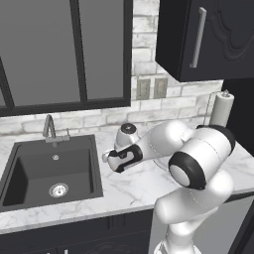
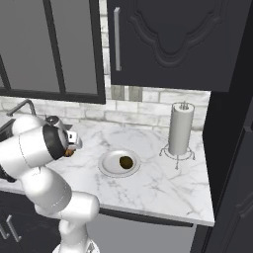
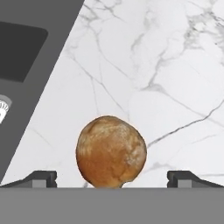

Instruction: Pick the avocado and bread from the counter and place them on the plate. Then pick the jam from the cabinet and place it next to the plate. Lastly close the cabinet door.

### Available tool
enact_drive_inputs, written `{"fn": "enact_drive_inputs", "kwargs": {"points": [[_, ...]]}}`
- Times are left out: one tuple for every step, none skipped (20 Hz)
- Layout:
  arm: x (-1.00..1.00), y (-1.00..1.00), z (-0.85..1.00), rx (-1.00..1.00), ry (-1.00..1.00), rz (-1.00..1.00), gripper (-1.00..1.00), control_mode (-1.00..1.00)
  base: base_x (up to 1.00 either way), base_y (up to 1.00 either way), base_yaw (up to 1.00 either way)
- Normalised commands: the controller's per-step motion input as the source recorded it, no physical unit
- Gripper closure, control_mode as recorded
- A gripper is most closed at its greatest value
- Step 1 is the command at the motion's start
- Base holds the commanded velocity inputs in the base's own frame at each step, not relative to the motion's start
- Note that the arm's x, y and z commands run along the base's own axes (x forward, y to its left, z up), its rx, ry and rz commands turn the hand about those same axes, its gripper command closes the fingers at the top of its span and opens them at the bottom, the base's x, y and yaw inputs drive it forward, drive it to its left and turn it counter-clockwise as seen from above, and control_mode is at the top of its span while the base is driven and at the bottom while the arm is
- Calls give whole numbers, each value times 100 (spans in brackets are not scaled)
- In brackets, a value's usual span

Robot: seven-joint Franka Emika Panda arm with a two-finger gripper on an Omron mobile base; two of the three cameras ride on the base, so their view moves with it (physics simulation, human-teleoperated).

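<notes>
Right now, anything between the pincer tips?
Yes: the bread sits on the counter between the open pincer's two tips, seen in the hand view.

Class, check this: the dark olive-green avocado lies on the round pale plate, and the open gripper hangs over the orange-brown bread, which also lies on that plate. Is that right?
Not quite. The round orange-brown bread lies on the white marble counter beside the black sink, as the hand view shows, between the open gripper's fingertips. The dark olive-green avocado does lie on the round pale plate.
</notes>
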Motion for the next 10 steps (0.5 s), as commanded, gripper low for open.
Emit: {"fn": "enact_drive_inputs", "kwargs": {"points": [[11,0,-6,0,0,0,-100,-100,0,0,0],[10,0,-6,0,0,0,-100,-100,0,0,0],[11,0,-6,0,0,0,-100,-100,0,0,0],[11,0,-6,0,0,0,-100,-100,0,0,0],[13,0,-6,0,0,0,-100,-100,0,0,0],[11,0,-6,0,0,0,-100,-100,0,0,0],[11,0,-8,0,0,0,-100,-100,0,0,0],[11,0,-9,0,0,0,-100,-100,0,0,0],[11,0,-9,0,0,0,-100,-100,0,0,0],[10,0,-11,0,0,0,-100,-100,0,0,0]]}}
